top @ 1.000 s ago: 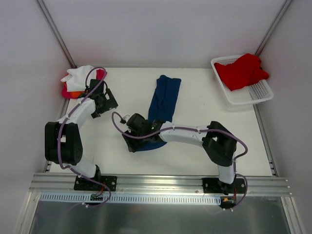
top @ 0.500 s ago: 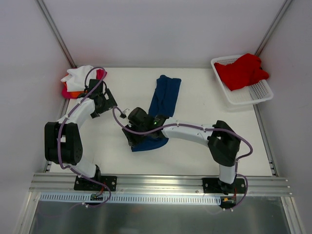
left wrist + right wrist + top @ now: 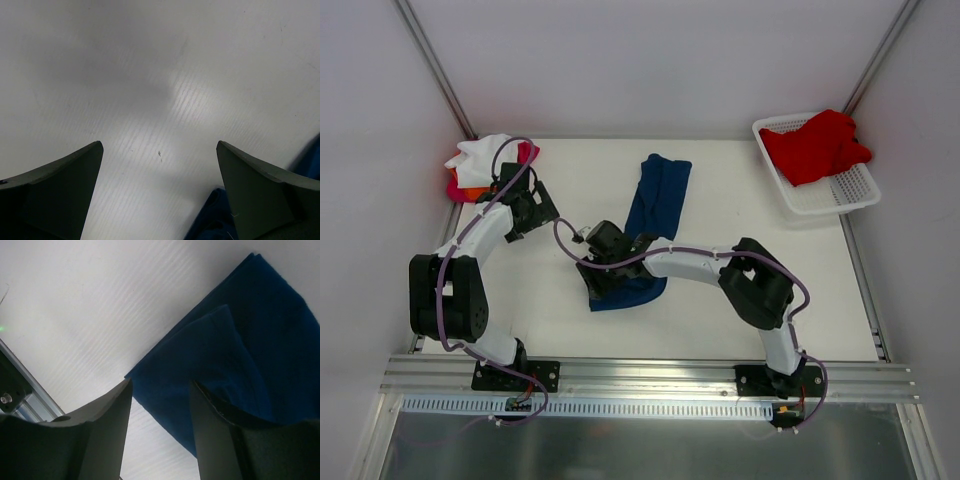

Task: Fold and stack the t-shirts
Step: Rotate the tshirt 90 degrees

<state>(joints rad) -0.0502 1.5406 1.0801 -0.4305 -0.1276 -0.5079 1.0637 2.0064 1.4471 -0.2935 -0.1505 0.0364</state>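
A navy blue t-shirt point(image 3: 655, 200) lies as a long folded strip in the middle of the table, and its near end point(image 3: 235, 355) is doubled over. My right gripper point(image 3: 595, 262) hovers low over that near end, open, with the cloth's edge showing between its jaws point(image 3: 160, 385). My left gripper point(image 3: 546, 210) is wide open over bare table point(image 3: 159, 143), and a corner of navy cloth point(image 3: 210, 220) shows by its right finger. A pile of t-shirts point(image 3: 480, 155), white on top of red, orange and magenta, sits at the far left. A red t-shirt point(image 3: 815, 145) fills the basket.
The white lattice basket point(image 3: 830, 200) stands at the far right corner. White walls with metal posts close in the back and sides. An aluminium rail point(image 3: 650, 375) runs along the near edge under both arm bases.
My right arm has swung its gripper slightly away from the near edge, over the navy shirt's near end, and its elbow has drawn in leftwards. The left arm has hardly moved.
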